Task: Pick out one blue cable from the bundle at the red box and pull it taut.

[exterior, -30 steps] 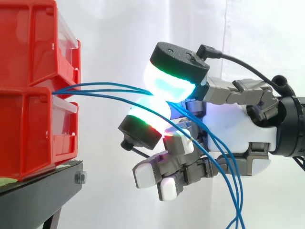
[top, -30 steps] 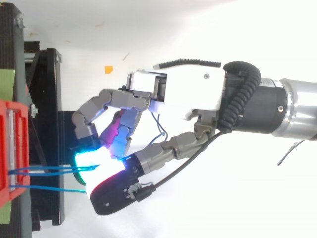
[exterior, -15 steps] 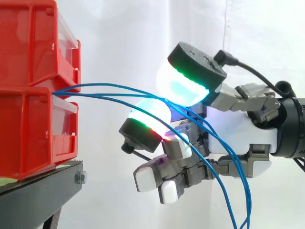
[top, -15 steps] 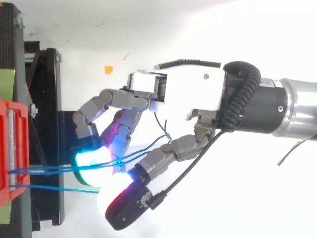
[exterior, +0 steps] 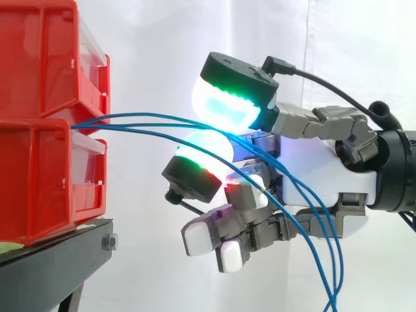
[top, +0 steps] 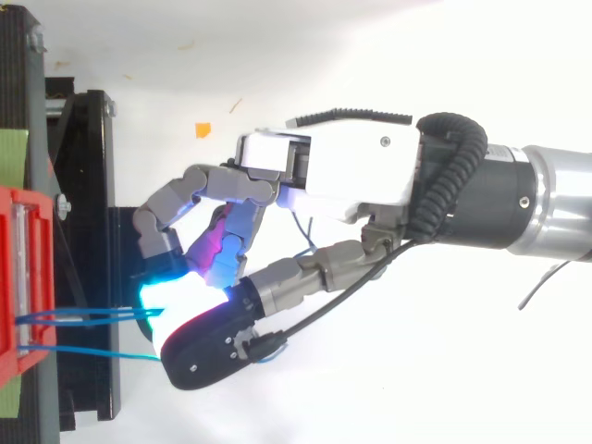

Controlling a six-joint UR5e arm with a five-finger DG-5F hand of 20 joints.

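Note:
Three thin blue cables [exterior: 143, 120] come out between the two stacked red bins [exterior: 39, 182] at the left and run right to my hand [exterior: 318, 169]. The thumb's green-cyan pad [exterior: 227, 104] is pressed down over a glowing fingertip [exterior: 201, 153], and the two upper cables pass between them. The lowest cable [exterior: 162, 136] crosses the front of that fingertip. Behind the pinch all the cables sag down past the palm. From above, two cables [top: 83, 315] enter the pinch of the hand [top: 342, 176] and a third cable [top: 92, 351] runs under the thumb.
The bins rest on a black stand [exterior: 52, 260] whose edge [top: 88, 185] lies just left of the fingers. A white curtain hangs behind. A small orange mark [top: 203, 129] lies on the white floor below the arm.
Half a second ago the thumb was drawn back and away from the fingertip, with the cables loose in the gap. It has come back and pinches the upper cables again.

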